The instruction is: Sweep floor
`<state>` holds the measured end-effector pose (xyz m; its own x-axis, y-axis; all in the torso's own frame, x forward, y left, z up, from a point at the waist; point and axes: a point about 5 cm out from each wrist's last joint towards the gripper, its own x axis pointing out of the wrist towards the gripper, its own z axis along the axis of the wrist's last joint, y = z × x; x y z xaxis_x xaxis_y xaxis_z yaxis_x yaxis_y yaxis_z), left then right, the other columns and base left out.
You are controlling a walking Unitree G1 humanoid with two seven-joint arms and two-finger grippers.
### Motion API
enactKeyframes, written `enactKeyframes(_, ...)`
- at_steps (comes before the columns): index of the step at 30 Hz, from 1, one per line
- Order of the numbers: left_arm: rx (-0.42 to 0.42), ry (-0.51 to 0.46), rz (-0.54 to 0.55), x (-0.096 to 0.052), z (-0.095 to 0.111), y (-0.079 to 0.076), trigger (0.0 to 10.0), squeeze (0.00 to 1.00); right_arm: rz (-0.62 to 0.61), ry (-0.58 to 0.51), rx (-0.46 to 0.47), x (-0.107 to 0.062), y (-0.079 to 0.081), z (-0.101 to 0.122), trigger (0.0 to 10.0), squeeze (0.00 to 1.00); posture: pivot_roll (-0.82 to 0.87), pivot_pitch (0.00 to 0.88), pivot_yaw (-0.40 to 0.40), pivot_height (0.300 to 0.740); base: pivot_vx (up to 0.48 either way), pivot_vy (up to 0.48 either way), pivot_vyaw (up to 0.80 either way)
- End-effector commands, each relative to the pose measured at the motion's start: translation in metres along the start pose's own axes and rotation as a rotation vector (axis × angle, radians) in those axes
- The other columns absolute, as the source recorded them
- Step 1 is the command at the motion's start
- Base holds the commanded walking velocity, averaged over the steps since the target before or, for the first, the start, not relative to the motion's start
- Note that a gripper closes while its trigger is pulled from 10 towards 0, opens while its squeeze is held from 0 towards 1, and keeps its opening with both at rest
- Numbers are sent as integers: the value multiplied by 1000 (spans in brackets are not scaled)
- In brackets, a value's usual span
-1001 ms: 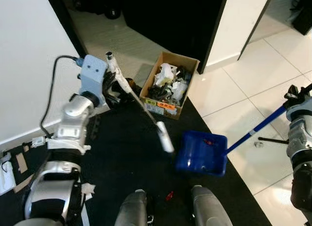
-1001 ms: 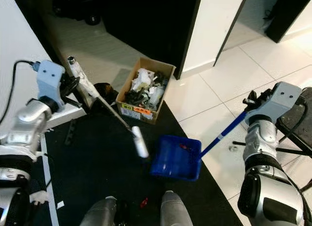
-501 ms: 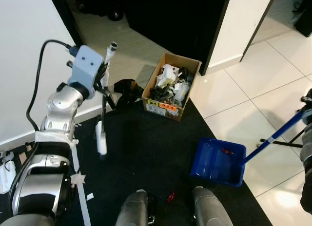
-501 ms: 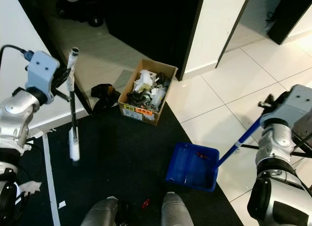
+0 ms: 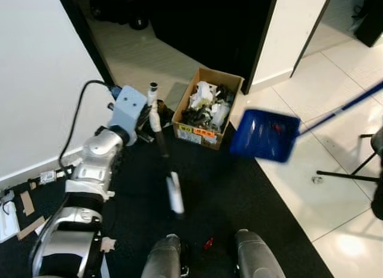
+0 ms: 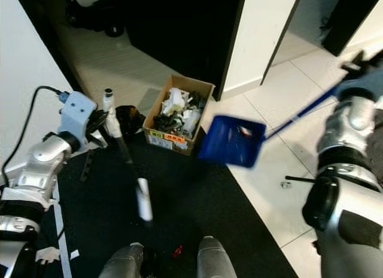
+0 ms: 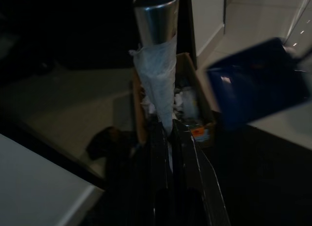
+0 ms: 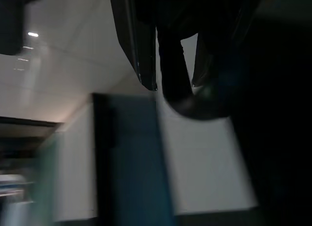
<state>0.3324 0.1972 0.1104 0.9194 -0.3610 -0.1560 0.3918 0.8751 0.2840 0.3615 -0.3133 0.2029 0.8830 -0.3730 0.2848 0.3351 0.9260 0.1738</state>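
The left gripper (image 7: 165, 133) is clamped on the brush (image 5: 161, 149), its black fingers (image 7: 157, 153) pressed to either side of the taped handle just below the metal end cap. In the left eye view that brush runs from the middle left of the frame down toward the lower centre, where its white head (image 5: 175, 194) hangs over the black mat (image 5: 239, 194). The right gripper (image 8: 175, 84) is closed around the dark handle of the blue dustpan (image 6: 232, 140), the arm raised at the upper right of the right eye view. The pan is lifted off the floor, tilted, just right of the cardboard box (image 6: 175, 114) full of rubbish at centre frame. A small red scrap (image 5: 207, 242) lies on the mat between the robot's feet at the bottom edge.
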Motion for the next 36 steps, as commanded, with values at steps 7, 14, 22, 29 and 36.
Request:
enactKeyframes(7, -134, 42, 112, -8, -18, -3, 10000, 0, -30, 171, -48, -32, -17, -47, 10000, 0, 13, 17, 16, 740, 0, 0, 0)
enactKeyframes(14, -182, 81, 148, -12, -28, -4, 10000, 0, -67, 199, -66, -48, -38, -58, 10000, 0, 5, 16, 28, 740, 0, 0, 0)
enactKeyframes(22, -188, 132, 145, -11, -39, -17, 10000, 0, -63, 315, -72, -78, -42, -89, 10000, 0, 1, 17, 37, 740, 0, 0, 0)
enactKeyframes(29, -194, 255, 68, -14, -54, -30, 10000, 0, 39, 561, -92, -103, -23, -125, 10000, 0, 1, 20, 31, 740, 0, 0, 0)
enactKeyframes(36, -138, 266, 8, -11, -54, -34, 10000, 0, 65, 570, -101, -104, -15, -128, 10000, 0, 3, 23, 24, 740, 0, 0, 0)
